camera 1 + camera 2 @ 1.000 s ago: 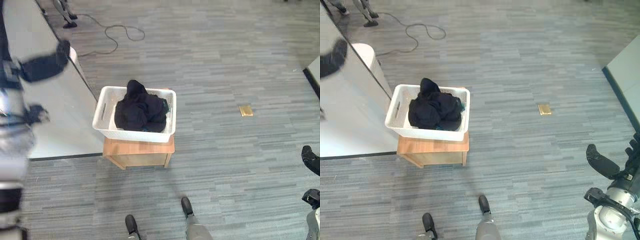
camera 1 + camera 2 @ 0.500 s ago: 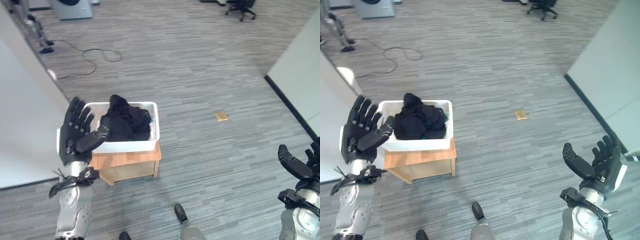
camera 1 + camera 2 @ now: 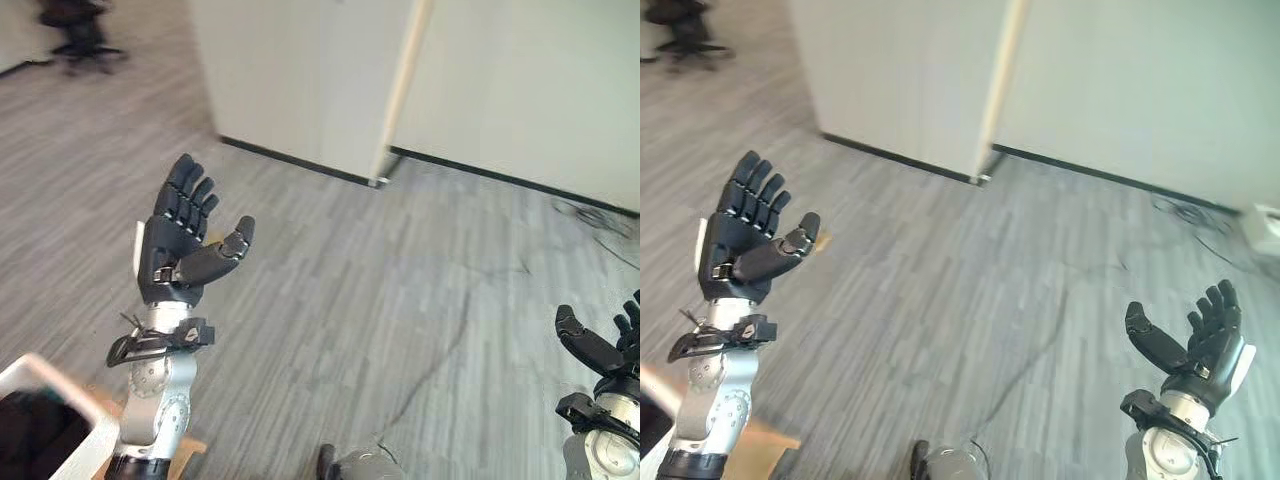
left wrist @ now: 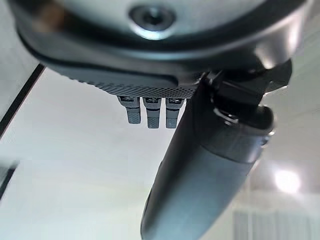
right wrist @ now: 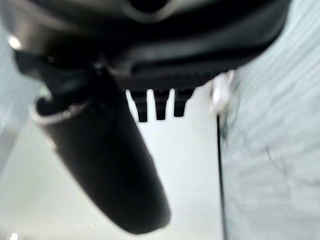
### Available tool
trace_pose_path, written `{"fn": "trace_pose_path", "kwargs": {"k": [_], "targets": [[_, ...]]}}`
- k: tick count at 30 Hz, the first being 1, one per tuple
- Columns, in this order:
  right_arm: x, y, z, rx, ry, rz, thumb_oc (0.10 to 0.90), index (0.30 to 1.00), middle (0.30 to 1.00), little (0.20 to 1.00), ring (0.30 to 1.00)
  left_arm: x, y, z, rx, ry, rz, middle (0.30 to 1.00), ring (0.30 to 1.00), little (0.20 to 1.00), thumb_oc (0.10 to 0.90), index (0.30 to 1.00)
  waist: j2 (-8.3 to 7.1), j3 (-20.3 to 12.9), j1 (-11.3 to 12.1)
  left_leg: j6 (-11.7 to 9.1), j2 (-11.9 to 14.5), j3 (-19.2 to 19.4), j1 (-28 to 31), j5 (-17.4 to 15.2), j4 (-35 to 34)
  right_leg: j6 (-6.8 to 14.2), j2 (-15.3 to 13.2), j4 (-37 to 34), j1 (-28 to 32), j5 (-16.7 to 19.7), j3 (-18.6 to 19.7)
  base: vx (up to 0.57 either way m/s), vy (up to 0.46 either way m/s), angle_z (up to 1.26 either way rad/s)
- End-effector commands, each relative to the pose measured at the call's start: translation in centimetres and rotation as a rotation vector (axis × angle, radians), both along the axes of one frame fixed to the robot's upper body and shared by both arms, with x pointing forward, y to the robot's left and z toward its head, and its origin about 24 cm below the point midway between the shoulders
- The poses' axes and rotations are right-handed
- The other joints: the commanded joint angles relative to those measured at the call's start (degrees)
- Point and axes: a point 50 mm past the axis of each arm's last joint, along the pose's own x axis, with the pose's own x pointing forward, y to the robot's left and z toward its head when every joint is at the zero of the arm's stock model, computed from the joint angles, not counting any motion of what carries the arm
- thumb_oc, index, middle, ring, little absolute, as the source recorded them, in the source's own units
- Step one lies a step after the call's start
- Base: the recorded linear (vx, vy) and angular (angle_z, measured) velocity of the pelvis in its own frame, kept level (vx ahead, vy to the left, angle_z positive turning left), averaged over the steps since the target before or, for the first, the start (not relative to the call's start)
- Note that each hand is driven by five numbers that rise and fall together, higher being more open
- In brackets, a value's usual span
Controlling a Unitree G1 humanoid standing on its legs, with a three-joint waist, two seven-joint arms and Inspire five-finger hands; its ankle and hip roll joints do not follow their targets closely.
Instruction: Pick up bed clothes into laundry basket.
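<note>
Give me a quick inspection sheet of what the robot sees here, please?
Surface: grey striped carpet floor.
Job's things: white laundry basket corner at the lower left, dark clothes inside, on a wooden stand.
Clutter: a small yellow-tan card on the carpet beyond the left hand.
Hands: left hand raised, open, empty; right hand low at the right, open, empty.
Cables: a thin cable on the floor by the far wall.
Surroundings: pale wall panels with a dark baseboard.

The left hand (image 3: 183, 245) is raised upright on its silver-grey arm, fingers straight, thumb out, holding nothing. The right hand (image 3: 1198, 345) sits lower, palm facing inward, its fingers spread and empty
</note>
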Motion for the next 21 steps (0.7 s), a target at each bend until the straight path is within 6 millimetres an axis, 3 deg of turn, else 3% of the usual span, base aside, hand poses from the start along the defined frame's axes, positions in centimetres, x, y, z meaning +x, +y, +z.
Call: {"fn": "trace_pose_path", "kwargs": {"k": [1, 2, 3, 4, 5, 6, 9, 12, 15, 18, 20, 21], "targets": [[-0.2, -1.1, 7.1, -0.197, -0.324, 0.029, 0.8, 0.9, 0.9, 0.9, 0.9, 0.3, -0.6, 4.2, -0.016, -0.244, 0.006, 0.9, 0.9, 0.9, 0.8, 0.9, -0.48, 0.17, -0.3, 5.57, -8.65, -26.09, -7.85, 8.63, -12.0, 11.86, -4.94, -1.52, 3.19, -2.23, 9.07, -0.13, -0.137, -3.58], [-0.2, -1.3, 6.8, -0.171, -0.321, 0.036, 0.8, 0.9, 0.9, 0.9, 0.9, 0.0, -0.4, 3.5, -0.012, -0.224, 0.014, 0.9, 0.9, 0.9, 0.8, 0.9, -0.86, -0.08, -0.23, 6.89, -9.27, -26.42, -6.69, 6.35, -12.86, 11.55, -4.36, -2.12, 3.04, -1.45, 12.27, 0.01, -0.091, -3.4], [0.0, -1.4, 6.0, -0.128, -0.315, 0.028, 0.8, 0.9, 0.9, 0.9, 0.9, -0.2, -0.4, 3.2, -0.008, -0.211, 0.018, 0.9, 0.9, 0.9, 0.8, 0.9, -0.4, -0.15, -0.15, 7.17, -11.73, -30.73, -6.25, 5.19, -13.58, 11.93, -2.91, -1.91, 2.76, -0.97, 15.3, 0.01, -0.035, -2.7], [0.4, -1.1, 5.7, -0.111, -0.305, 0.059, 0.8, 0.9, 0.9, 0.9, 0.9, -0.1, -0.4, 2.9, 0.004, -0.2, 0.018, 0.9, 0.9, 0.9, 0.8, 0.9, -0.3, -0.61, 0.1, 7.53, -13.05, -32.32, -6.18, 4.5, -14.86, 12.5, -2.23, -1.59, 2.07, -0.27, 18.09, 0.02, -0.027, -1.76], [0.4, -1.1, 5.7, -0.111, -0.305, 0.059, 0.8, 0.9, 0.9, 0.9, 0.9, -0.1, -0.4, 2.9, 0.004, -0.2, 0.018, 0.9, 0.9, 0.9, 0.8, 0.9, -0.32, -0.69, 0.25, 7.52, -13.07, -32.16, -6.18, 4.6, -15.0, 12.5, -2.22, -1.6, 1.96, -0.2, 18.25, 0.1, -0.043, -2.68], [0.9, -1.0, 5.7, -0.129, -0.277, 0.099, 0.8, 0.9, 0.9, 0.9, 0.9, 0.1, -0.4, 2.7, 0.04, -0.191, 0.015, 0.9, 0.9, 0.9, 0.8, 0.9, 0.38, -1.15, -0.59, 7.42, -14.24, -34.51, -7.06, 5.01, -17.8, 12.88, -0.77, -1.73, 2.78, -0.14, 22.48, 0.11, -0.027, -2.94], [0.9, -0.8, 5.0, -0.146, -0.215, 0.121, 0.8, 0.9, 0.9, 0.9, 0.9, 0.7, -0.8, 3.2, 0.09, -0.214, 0.022, 0.9, 0.9, 0.9, 0.8, 0.9, 1.65, -1.07, -2.17, 7.44, -15.32, -33.84, -6.71, 7.36, -22.18, 13.41, 0.62, -2.38, 2.72, 0.73, 27.16, 0.07, 0.037, -2.02], [1.1, -0.3, 3.7, -0.102, -0.174, 0.165, 0.8, 0.9, 0.9, 0.9, 0.9, 1.6, -1.4, 4.3, 0.083, -0.264, 0.024, 0.9, 0.9, 0.9, 0.8, 0.9, 2.0, -0.7, -2.7, 7.88, -18.66, -41.78, -7.72, 6.36, -22.99, 13.9, 1.78, -2.72, 2.35, 1.38, 32.24, -0.01, 0.042, -1.06], [1.1, 0.0, 3.0, -0.065, -0.161, 0.175, 0.8, 0.9, 0.9, 0.9, 0.9, 2.6, -2.4, 3.4, 0.06, -0.215, -0.002, 0.9, 0.9, 0.9, 0.8, 0.9, 3.05, -0.74, -4.76, 8.39, -18.28, -38.71, -7.32, 8.0, -27.49, 14.67, 1.88, -4.08, 0.7, 3.0, 34.77, -0.02, 0.128, -0.7], [1.3, 0.7, 3.3, -0.035, -0.205, 0.183, 0.8, 0.9, 0.9, 0.9, 0.9, 3.4, -3.2, 3.0, 0.082, -0.177, -0.014, 0.9, 0.9, 0.9, 0.8, 0.9, 4.11, -0.06, -5.89, 8.92, -18.16, -37.0, -7.87, 9.21, -29.49, 15.26, 2.24, -1.01, -2.27, 2.01, 34.69, -0.04, 0.147, -0.23], [1.9, 1.5, 2.3, 0.032, -0.198, 0.181, 0.8, 0.9, 0.9, 0.9, 0.9, 4.1, -4.1, 3.0, 0.167, -0.157, -0.045, 0.9, 0.9, 0.9, 0.8, 0.9, 5.25, 1.48, -6.37, 9.54, -18.05, -34.63, -6.99, 10.38, -32.03, 16.57, 2.18, 3.26, -4.67, 0.72, 32.38, -0.05, 0.14, -0.14], [2.3, 1.9, 1.8, 0.068, -0.188, 0.186, 0.8, 0.9, 0.9, 0.9, 0.9, 4.4, -4.5, 2.8, 0.19, -0.14, -0.062, 0.9, 0.9, 0.9, 0.8, 0.9, 5.61, 2.22, -5.71, 9.43, -17.59, -33.79, -6.74, 10.89, -32.49, 17.22, 0.99, 4.82, -5.63, 0.75, 29.49, -0.1, 0.032, -0.25]]}}
